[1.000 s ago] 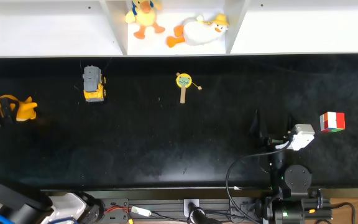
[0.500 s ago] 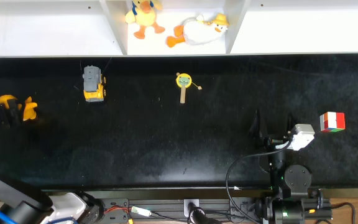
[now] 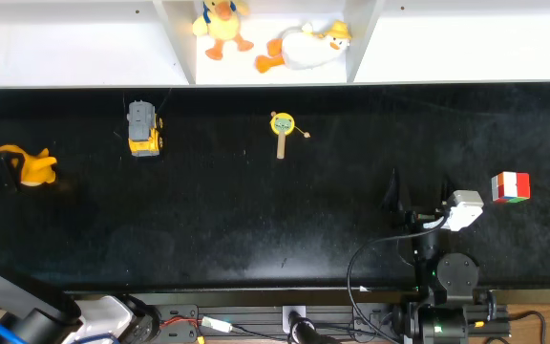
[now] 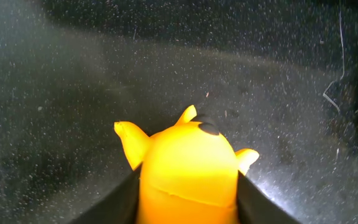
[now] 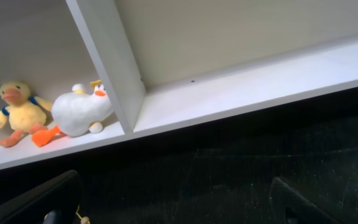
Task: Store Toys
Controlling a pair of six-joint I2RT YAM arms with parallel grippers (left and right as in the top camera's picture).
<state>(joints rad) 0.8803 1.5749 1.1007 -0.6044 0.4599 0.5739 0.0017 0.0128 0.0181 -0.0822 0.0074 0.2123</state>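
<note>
Jaws of our left gripper grip the yellow toy at the table's left end, its long axis running along the table, so we judge the shelf lies sideways across the far edge; our right gripper, jaws spread, sits well apart.

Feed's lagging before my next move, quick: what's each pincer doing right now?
Left pincer: closed on the yellow toy figure.
Right pincer: open, holding nothing.
</note>
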